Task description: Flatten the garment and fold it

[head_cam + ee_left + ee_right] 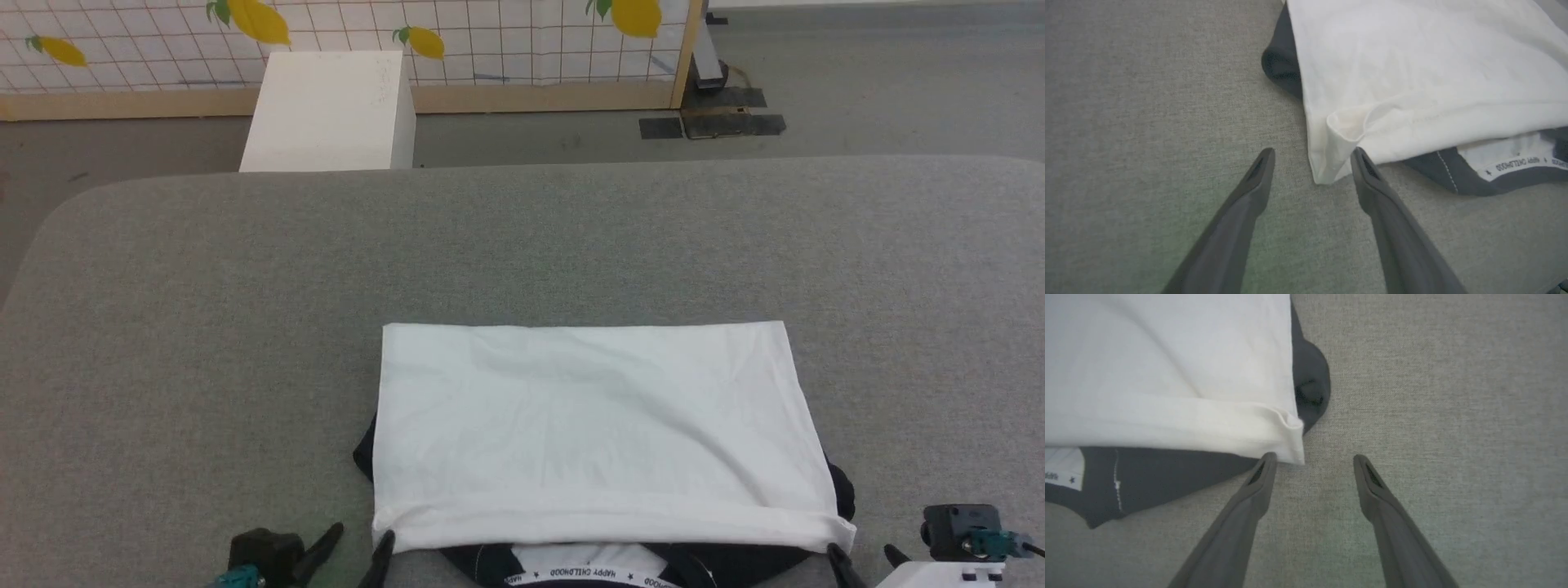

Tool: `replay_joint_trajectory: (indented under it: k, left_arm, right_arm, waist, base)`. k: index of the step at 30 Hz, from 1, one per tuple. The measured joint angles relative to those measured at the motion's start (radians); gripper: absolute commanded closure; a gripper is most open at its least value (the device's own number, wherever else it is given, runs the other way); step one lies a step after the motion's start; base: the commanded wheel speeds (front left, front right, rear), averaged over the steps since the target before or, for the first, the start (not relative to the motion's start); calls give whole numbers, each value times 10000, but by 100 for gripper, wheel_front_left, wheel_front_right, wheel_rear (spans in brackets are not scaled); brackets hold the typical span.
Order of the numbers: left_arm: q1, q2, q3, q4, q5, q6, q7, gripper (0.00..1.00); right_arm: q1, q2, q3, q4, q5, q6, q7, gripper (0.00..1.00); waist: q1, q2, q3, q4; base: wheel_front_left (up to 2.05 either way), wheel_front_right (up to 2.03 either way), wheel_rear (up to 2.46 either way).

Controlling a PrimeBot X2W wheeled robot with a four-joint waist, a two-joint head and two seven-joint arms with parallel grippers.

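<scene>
The garment (596,425) lies folded on the grey table (204,327), its white body doubled toward me over the black sleeves and collar, with the lettered neck tape (588,578) peeking out at the near edge. My left gripper (359,539) stands open at the fold's near left corner (1327,171), which lies loose between the spread fingers (1257,179), neither one pinching it. My right gripper (867,560) is open at the near right corner (1290,445); its left finger (1261,473) touches the hem, nothing held.
A white box (331,110) stands on the floor beyond the table's far edge, in front of a tiled wall with lemon prints. Dark floor plates (710,122) lie at the back right. The table's grey surface stretches wide on both sides of the garment.
</scene>
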Motion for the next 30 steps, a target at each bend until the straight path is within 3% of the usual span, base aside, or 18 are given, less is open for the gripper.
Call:
replay_joint_trajectory:
  k: [9, 18, 24, 30]
  left_arm:
    - [-19, -132, 1181, -556, 119, 832, -1739, 0]
    - [-1752, -851, 2056, -226, 1425, 947, -2121, 0]
    - [-2526, -1701, 2571, 178, 2176, 499, -2150, 0]
    - [-2938, -2180, 3039, 627, 2677, -58, -2148, 0]
  right_arm:
    - [-393, 12, -658, -506, 570, -2, -1891, 0]
    - [-1731, 19, -591, 686, 976, -2, -2897, 0]
    - [-2575, 25, -554, 2301, 1264, -2, -2433, 0]
    - [-3130, 33, -466, 3730, 1505, -2, -1697, 0]
  waist:
    - [0, 0, -218, 148]
    - [0, 0, -230, 387]
    - [0, 0, -145, 488]
    - [0, 0, -100, 491]
  base:
    - [0, 0, 0]
    - [0, 0, 0]
    - [0, 0, 0]
    - [0, 0, 0]
